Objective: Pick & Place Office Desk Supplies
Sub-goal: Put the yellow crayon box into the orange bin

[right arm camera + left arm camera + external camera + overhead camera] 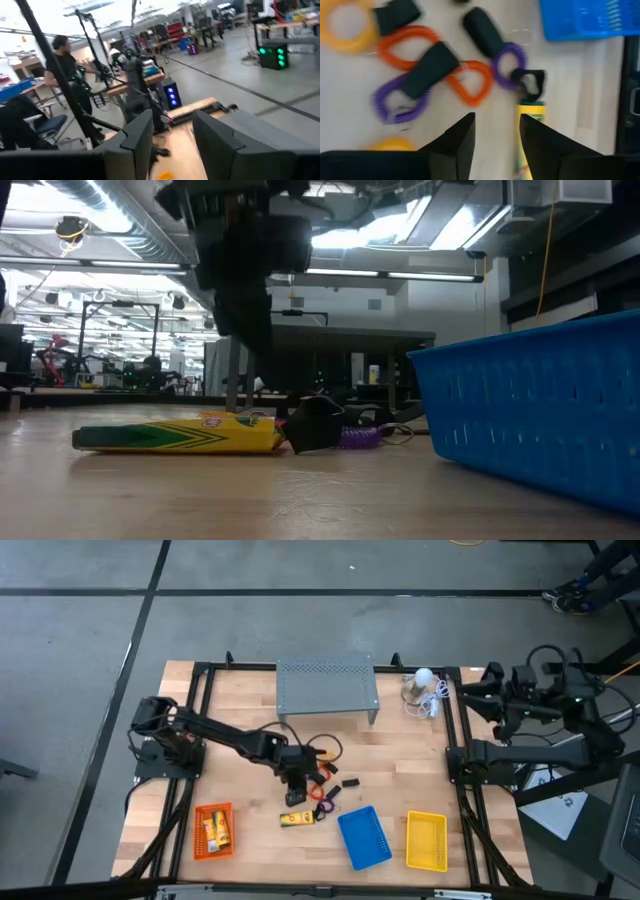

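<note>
The supplies lie in a cluster mid-table: a yellow-orange packet flat on the wood, orange loops, purple loops and black clip-like pieces tangled beside it. My left gripper hovers open above the cluster, fingers pointing down, with bare wood between them and the packet's end just beside one finger. In the low view it hangs clear over the packet. My right gripper is open, moving high up at the table's right side.
An orange basket with yellow packets sits near the left front; a blue basket and a yellow basket stand along the near edge. A grey perforated shelf and a white bulb with cord stand at the far edge.
</note>
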